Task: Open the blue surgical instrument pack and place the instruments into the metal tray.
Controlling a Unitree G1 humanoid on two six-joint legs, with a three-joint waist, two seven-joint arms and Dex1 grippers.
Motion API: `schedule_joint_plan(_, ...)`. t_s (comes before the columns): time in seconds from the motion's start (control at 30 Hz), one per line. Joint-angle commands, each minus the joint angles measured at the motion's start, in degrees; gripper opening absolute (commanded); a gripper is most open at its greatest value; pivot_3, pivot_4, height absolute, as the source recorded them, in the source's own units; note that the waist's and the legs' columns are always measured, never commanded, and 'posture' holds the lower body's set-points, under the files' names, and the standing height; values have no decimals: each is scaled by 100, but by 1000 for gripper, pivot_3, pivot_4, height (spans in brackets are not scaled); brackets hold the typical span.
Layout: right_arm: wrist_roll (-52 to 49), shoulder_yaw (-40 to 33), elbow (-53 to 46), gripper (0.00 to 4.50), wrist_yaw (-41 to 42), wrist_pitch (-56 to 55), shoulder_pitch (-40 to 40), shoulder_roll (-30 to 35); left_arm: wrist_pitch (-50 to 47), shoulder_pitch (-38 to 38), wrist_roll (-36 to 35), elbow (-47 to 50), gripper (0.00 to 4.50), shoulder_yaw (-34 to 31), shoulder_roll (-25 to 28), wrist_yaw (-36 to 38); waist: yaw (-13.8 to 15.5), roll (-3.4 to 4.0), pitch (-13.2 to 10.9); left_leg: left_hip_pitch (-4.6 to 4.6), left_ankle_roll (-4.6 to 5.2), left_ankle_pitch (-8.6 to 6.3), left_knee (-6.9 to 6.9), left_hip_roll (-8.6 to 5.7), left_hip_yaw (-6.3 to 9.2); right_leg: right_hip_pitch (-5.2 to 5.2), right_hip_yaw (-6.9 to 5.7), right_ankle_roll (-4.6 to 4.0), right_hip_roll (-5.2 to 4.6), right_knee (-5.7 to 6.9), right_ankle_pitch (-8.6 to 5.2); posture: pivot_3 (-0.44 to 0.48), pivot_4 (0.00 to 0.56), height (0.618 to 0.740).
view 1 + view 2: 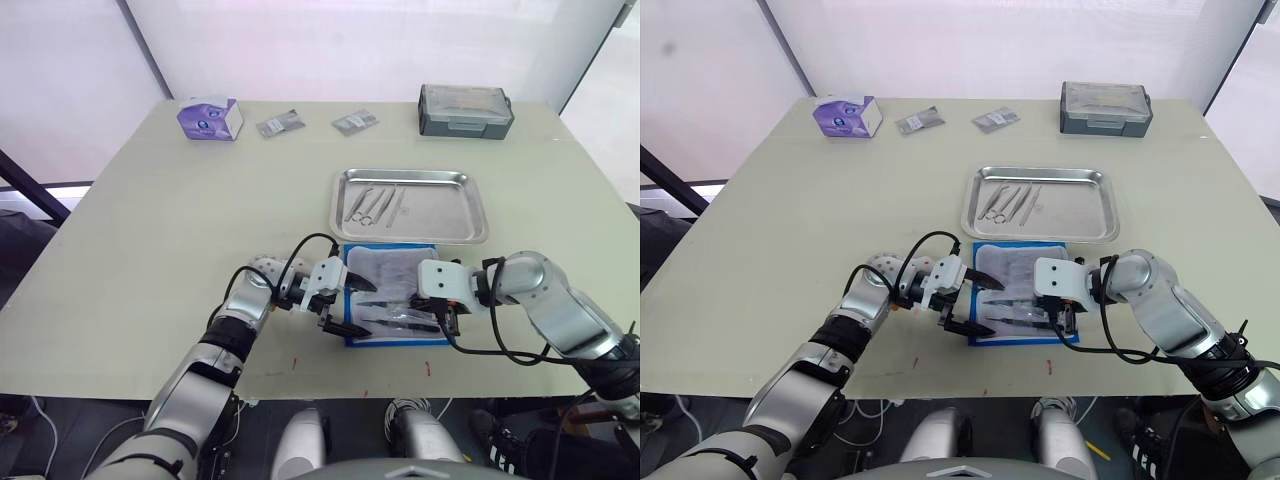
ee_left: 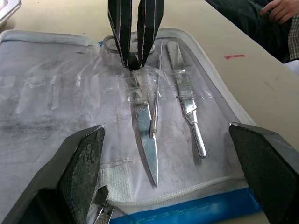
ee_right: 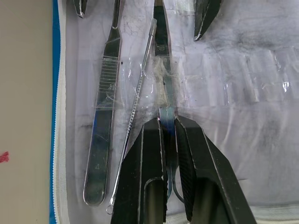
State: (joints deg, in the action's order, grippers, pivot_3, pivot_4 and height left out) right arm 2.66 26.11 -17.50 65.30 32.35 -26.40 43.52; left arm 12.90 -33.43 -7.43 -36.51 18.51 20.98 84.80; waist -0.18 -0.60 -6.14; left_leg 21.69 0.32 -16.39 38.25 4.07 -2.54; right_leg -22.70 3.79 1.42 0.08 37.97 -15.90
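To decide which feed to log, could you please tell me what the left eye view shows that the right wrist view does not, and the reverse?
Left eye view: the tray with instruments already in it, and the grey box, tissue box and two sachets at the table's far edge.
Right wrist view: close detail of the right pincer shut on the scissors, with a probe and scalpel handle lying beside them.
Both: the opened pack and the left pincer, open over it.
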Motion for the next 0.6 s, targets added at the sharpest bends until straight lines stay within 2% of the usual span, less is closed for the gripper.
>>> schedule_joint_plan(0.03, -2, 36, -337, 86, 180, 61, -153, 111, -229, 408, 502, -416, 4500, 421, 2, -44, 3, 3, -2, 0, 0, 0, 0, 0, 0, 0, 0, 0, 0, 0, 0, 0, 150, 731)
schedule_joint_plan(0.6, 8, 7, -532, 86, 339, 247, -336, 283, -250, 407, 508, -415, 4500, 428, -28, -57, 43, 10, -9, 3, 1, 0, 0, -1, 1, -1, -1, 0, -1, -3, 0, 0, 150, 731)
